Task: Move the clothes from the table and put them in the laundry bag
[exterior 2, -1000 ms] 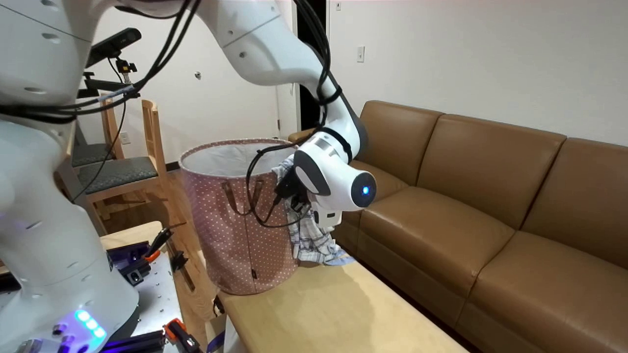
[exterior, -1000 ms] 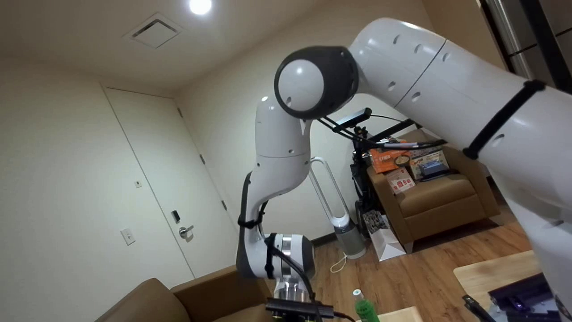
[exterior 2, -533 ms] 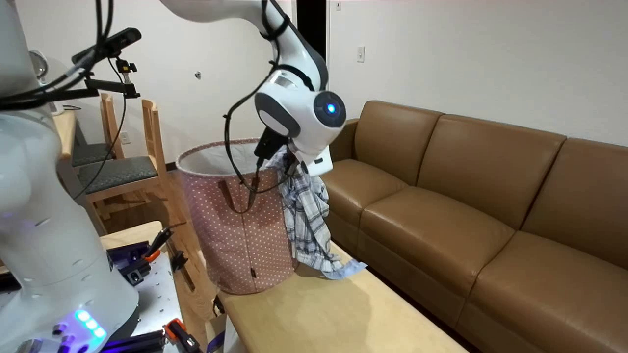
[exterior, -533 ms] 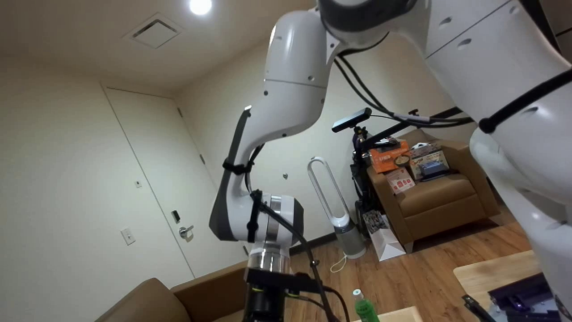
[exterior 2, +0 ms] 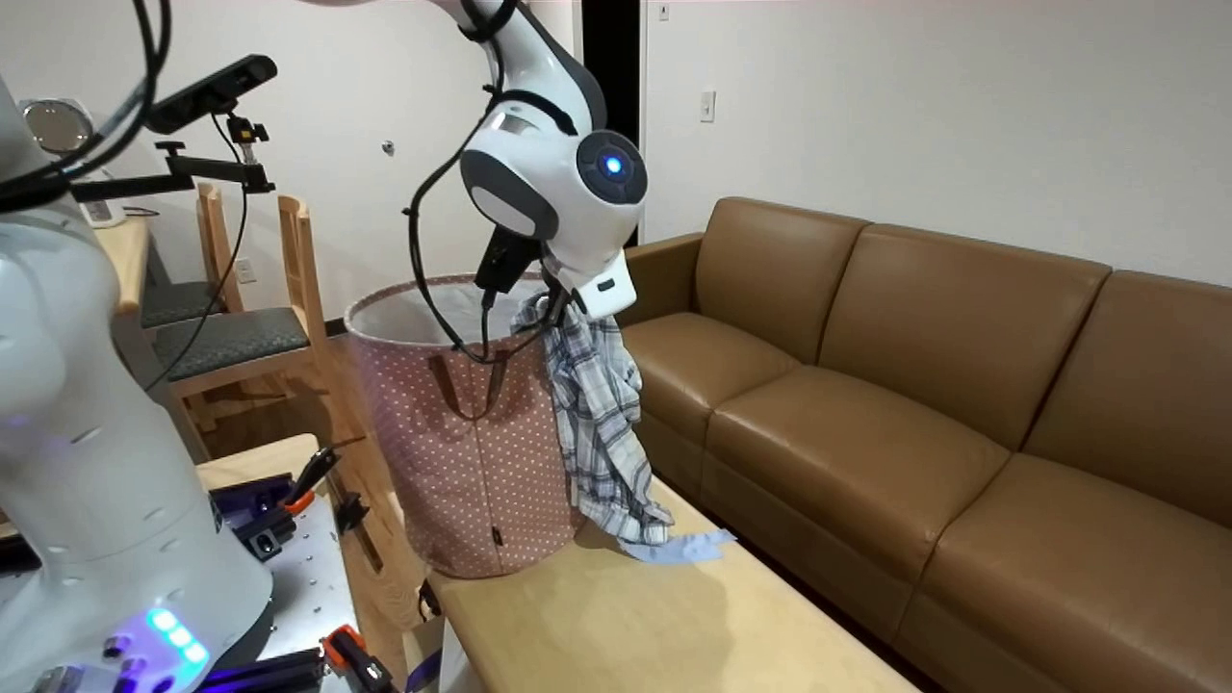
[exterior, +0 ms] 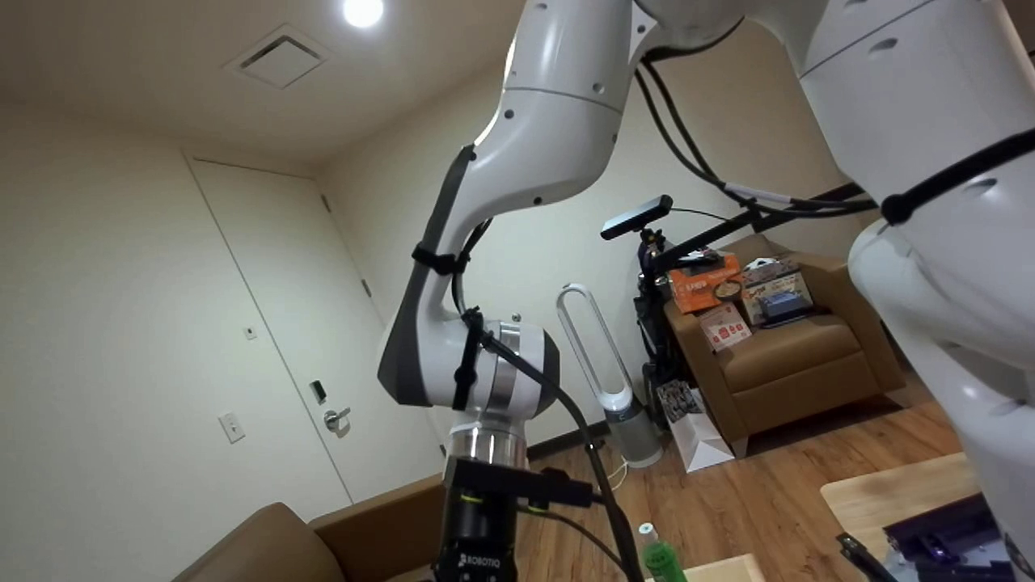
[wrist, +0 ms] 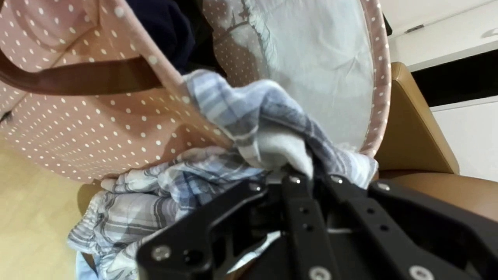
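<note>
A grey, white and blue plaid garment (exterior 2: 599,423) hangs outside the pink polka-dot laundry bag (exterior 2: 481,462), beside its wall. In the wrist view my gripper (wrist: 313,178) is shut on a bunched upper part of the plaid garment (wrist: 249,105), and a fold lies across the bag's rim. The garment's lower end reaches the table (exterior 2: 664,616), where a light blue cloth (exterior 2: 679,549) lies; whether it is part of the garment I cannot tell. Dark navy cloth (wrist: 161,27) lies within the laundry bag (wrist: 128,128). The fingertips are hidden in both exterior views.
A brown sofa (exterior 2: 866,404) runs along the far side of the table. The bag's brown handle (wrist: 97,77) hangs on its outer wall. Cables loop beside my wrist. A green bottle (exterior: 663,559) stands near a light wooden surface in an exterior view.
The arm has risen and shifted towards the laundry bag. The plaid garment has come up with it and now hangs stretched from the gripper. The light blue cloth trails on the table.
</note>
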You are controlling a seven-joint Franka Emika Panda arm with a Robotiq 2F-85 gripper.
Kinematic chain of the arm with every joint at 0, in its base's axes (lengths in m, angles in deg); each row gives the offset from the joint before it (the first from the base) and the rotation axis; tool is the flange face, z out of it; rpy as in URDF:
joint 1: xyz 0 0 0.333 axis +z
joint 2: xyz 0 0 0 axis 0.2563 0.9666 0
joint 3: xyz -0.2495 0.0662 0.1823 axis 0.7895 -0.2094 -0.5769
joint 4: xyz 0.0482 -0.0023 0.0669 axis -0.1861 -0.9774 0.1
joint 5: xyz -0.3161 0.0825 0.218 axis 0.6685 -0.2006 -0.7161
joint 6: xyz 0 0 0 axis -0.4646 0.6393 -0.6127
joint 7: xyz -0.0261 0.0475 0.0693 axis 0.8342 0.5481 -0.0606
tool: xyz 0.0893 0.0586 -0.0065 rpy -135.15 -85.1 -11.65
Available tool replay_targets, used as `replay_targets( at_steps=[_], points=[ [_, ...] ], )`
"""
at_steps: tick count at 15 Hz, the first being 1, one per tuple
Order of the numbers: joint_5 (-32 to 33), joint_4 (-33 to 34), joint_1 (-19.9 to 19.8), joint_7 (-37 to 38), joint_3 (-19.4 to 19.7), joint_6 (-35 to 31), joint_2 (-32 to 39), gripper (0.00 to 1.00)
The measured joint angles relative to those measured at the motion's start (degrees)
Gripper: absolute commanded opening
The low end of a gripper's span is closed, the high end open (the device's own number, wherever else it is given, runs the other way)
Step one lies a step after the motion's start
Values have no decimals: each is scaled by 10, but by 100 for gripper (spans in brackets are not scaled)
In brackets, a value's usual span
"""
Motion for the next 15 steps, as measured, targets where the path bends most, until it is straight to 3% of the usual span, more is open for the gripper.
replay_targets(
  at_steps=[4,10,11,13,15],
  points=[
    [41,-2,-2,9,-14,-56,-89,8],
    [166,-8,28,82,-115,-88,-258,8],
    [189,-7,38,100,-138,-89,-275,32],
    [206,-7,56,129,-166,-94,-296,36],
    [205,-13,63,130,-146,-91,-295,50]
  ],
)
